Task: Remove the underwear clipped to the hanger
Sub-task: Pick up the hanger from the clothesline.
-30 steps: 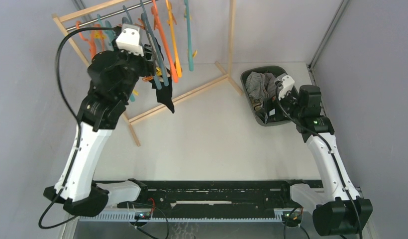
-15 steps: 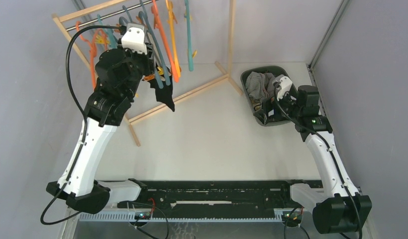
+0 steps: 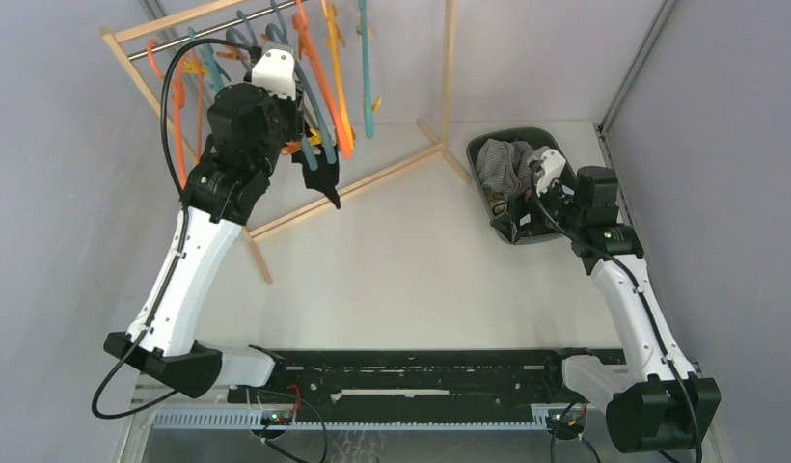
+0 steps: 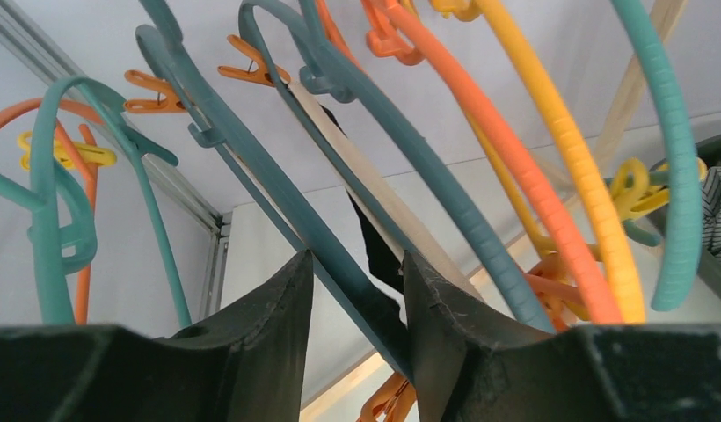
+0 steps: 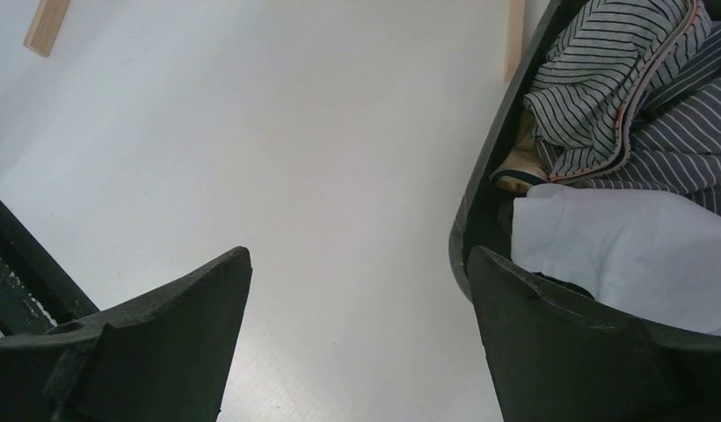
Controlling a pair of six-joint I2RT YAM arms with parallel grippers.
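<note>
White desk (image 3: 421, 280) fills the top view. The wooden drying rack (image 3: 382, 174) stands at its far left corner, one foot rail slanting toward the middle of the far edge.

My 2 arms rise from the near edge. The left arm (image 3: 179, 280) reaches up into the rack, and the right arm (image 3: 628, 289) leans toward the far right corner.

At that corner sits a dark basket (image 5: 484, 167) holding a grey-and-white striped cloth (image 5: 621, 79) with a white cloth (image 5: 621, 246) just beside it, nearer the right arm.

Several plastic hangers crowd the rack's rail. In the left wrist view I see a dark teal hanger (image 4: 344, 286), an orange hanger (image 4: 506, 158), a yellow hanger (image 4: 568, 141) and a lighter teal hanger (image 4: 678, 132).

The black underwear (image 3: 319, 178) hangs from the hangers over the far left part of the desk. Its lower point dangles clear of the surface, just beside my left wrist. Which hanger carries it I cannot tell.

The left gripper (image 4: 357, 259) sits up among the hangers with its pincer narrow. The dark teal hanger's arm runs through the gap, and a sliver of light shows beside it, so nothing is clamped.

The right gripper (image 5: 359, 255) hovers above bare desk at the basket's edge. Its pincer is spread wide and holds nothing, 1 finger next to the basket wall.

Small orange clips (image 4: 251, 61) sit on the hangers above.
</note>
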